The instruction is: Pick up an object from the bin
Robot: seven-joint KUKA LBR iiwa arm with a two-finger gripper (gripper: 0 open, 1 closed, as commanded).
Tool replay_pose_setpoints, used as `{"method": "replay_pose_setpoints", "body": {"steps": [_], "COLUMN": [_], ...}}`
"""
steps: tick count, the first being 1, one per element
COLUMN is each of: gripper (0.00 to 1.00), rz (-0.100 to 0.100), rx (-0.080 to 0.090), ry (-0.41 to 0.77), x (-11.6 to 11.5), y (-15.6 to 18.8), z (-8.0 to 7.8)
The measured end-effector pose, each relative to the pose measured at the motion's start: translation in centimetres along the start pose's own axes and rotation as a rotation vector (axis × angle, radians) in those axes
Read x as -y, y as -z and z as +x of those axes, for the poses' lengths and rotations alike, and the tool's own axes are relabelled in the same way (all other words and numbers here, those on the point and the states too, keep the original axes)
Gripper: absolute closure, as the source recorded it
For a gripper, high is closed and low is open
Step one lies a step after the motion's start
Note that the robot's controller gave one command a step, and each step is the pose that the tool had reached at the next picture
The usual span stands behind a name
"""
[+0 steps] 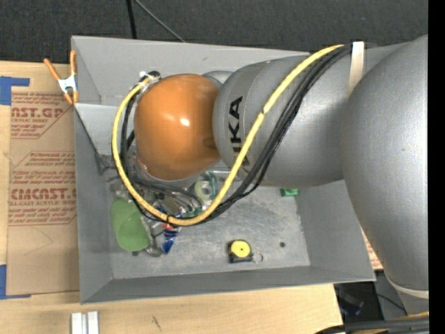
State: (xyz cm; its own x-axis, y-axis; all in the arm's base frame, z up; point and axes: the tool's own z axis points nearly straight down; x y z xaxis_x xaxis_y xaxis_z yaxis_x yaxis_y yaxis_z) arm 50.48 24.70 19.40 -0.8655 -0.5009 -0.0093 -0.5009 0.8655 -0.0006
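One pale green lump (128,226) lies just beside the gripper (161,223) in the bin (208,273); its grip I cannot tell.

We see a pale green, rounded piece (128,227) lying at eight o'clock in the bin (92,207), small blue bits (167,239) just beside it. A round yellow disc (239,250) lies flat at six o'clock.
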Motion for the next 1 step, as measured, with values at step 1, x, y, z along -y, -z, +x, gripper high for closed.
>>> {"method": "replay_pose_setpoints", "body": {"steps": [1], "gripper": [1.0], "rz": [0.001], "rx": [0.003], "ry": [-0.097], "x": [2.96], "y": [10.36], "z": [-1.08]}}
